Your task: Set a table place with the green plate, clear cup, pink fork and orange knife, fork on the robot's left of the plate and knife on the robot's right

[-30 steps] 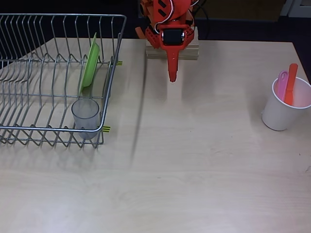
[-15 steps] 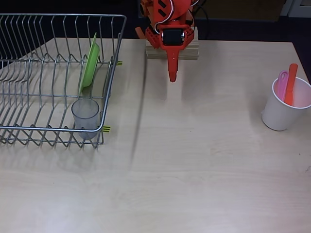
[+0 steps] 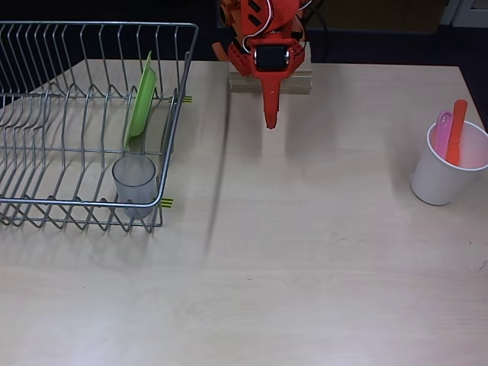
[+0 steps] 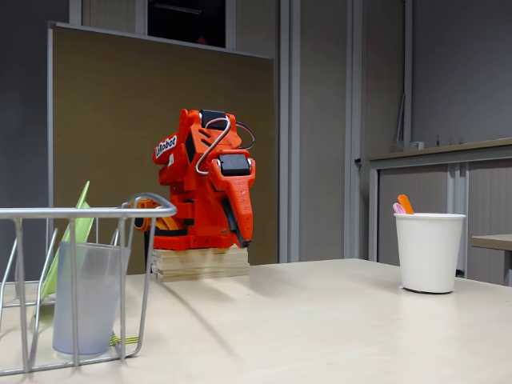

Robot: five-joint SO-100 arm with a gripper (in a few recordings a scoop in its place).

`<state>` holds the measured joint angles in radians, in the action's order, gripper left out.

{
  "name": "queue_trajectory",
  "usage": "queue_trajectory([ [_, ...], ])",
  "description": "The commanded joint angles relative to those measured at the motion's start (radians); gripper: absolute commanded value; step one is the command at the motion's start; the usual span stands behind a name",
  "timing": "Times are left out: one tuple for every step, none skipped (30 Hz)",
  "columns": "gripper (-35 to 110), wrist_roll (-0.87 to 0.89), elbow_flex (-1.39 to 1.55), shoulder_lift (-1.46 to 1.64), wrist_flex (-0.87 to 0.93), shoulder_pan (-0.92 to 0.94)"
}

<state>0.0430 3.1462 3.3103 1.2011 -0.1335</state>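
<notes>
A: Where does everything sit?

B: The green plate (image 3: 142,97) stands on edge in the wire dish rack (image 3: 46,206), and the clear cup (image 3: 134,181) stands upright in the rack's near corner, just in front of the plate. The pink fork (image 3: 442,133) and orange knife (image 3: 456,131) stand handle-up in the white cup (image 3: 438,179) at the far right of the overhead view, well apart from the rack.

A: And the arm?

B: Folded over its wooden block (image 4: 200,262), the gripper (image 3: 270,116) pointing down at the table (image 3: 305,267), holding nothing. The fingers look drawn together to a narrow point (I would judge them closed).

A: What might go wrong?

B: The plate is thin and wedged between wires; a tilted pull could snag it or drag the rack. The cup is smooth and light, so it may slip or squash. Pulling one utensil could tip the white cup.
</notes>
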Motion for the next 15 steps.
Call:
queue_trajectory([
  [0,0.006,-0.005,0.012,0.011,-0.020],
  [0,0.006,-0.005,0.012,0.011,-0.020],
  [0,0.006,-0.005,0.012,0.011,-0.020],
  [0,0.006,-0.005,0.012,0.011,-0.020],
  [0,0.006,-0.005,0.012,0.011,-0.020],
  [0,0.006,-0.005,0.012,0.011,-0.020],
  [0,0.006,-0.005,0.012,0.011,-0.020],
  [0,0.006,-0.005,0.012,0.011,-0.018],
  [0,0.006,-0.005,0.012,0.011,-0.018],
  [2,0.003,-0.005,0.012,0.011,-0.018],
  [9,-0.041,-0.005,0.012,0.012,-0.014],
  [14,-0.064,-0.005,0.012,0.012,-0.003],
  [18,-0.075,-0.005,0.012,0.012,0.000],
  [22,-0.094,-0.005,0.012,0.011,-0.003],
  [22,-0.106,-0.005,0.017,-0.003,0.000],
])
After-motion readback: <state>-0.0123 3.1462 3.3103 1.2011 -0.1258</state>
